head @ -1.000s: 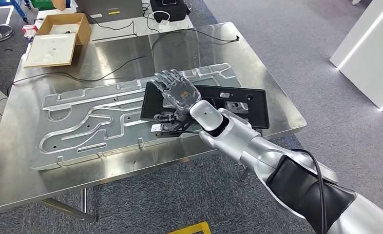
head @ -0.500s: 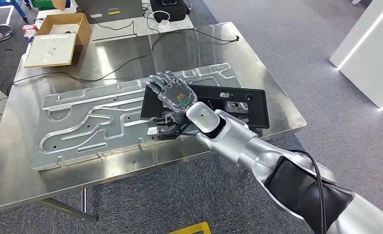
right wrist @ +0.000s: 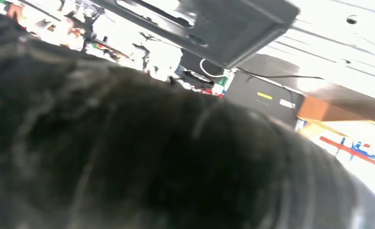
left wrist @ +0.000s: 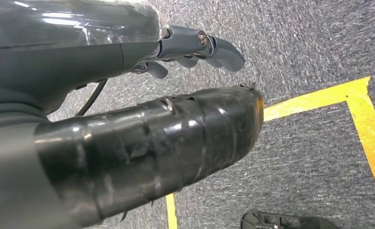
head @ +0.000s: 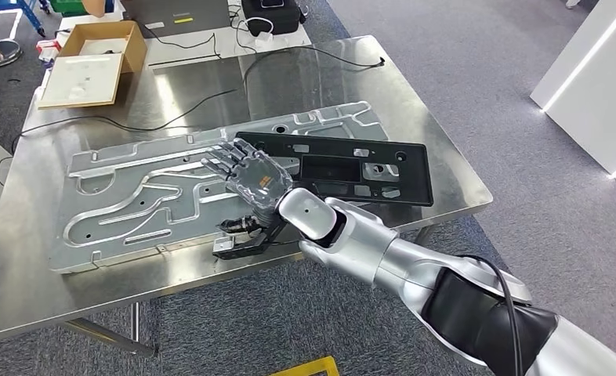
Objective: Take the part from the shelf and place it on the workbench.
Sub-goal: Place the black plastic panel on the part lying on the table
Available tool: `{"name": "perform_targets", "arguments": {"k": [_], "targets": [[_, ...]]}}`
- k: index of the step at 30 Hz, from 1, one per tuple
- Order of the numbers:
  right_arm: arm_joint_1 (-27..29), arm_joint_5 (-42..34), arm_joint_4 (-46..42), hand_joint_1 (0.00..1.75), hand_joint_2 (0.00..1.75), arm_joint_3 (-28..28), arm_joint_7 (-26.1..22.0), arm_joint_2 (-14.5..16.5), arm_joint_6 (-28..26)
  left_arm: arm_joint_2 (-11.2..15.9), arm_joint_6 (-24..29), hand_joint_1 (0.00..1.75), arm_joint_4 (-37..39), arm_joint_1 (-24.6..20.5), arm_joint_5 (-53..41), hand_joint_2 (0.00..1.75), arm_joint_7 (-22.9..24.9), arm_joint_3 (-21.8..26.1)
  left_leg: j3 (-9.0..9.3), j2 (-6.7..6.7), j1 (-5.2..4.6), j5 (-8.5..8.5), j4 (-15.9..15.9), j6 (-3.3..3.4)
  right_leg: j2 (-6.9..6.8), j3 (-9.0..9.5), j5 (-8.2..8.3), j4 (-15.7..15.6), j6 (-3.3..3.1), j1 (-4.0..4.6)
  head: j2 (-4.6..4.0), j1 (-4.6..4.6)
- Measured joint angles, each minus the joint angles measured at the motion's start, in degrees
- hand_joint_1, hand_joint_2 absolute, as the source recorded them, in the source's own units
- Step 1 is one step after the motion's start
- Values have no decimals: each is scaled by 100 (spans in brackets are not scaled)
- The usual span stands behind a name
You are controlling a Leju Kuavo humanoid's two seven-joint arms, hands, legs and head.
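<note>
The black rectangular part with cut-outs lies flat on the right end of the machined aluminium plate on the steel workbench. My right hand hovers over the part's left end, over the plate, with its fingers spread and nothing in them. The right wrist view, past a dark blur, catches a corner of the black part. My left hand hangs over grey carpet and holds nothing.
An open cardboard box sits at the bench's far left corner. Black cables run across the far side of the bench. A white wall panel stands to the right. Yellow floor tape marks the carpet.
My right hand has slid left and toward the near edge, still partly over the black part. The part stays lying on the plate.
</note>
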Motion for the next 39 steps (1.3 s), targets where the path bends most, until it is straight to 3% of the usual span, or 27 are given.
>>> {"name": "perform_targets", "arguments": {"k": [15,39], "targets": [[424,-345,-478,0,0,270,-15,365,-254,-2,-78,0,0,-10,-15,0,-39,39,0,0,0,0,-1,0,0,0,-1,0,-1,0,0,1],[520,-366,-798,0,0,434,103,400,-333,-2,1,0,0,-8,2,0,-178,59,0,1,0,0,1,0,1,1,0,-3,-1,-1,0,1]]}}
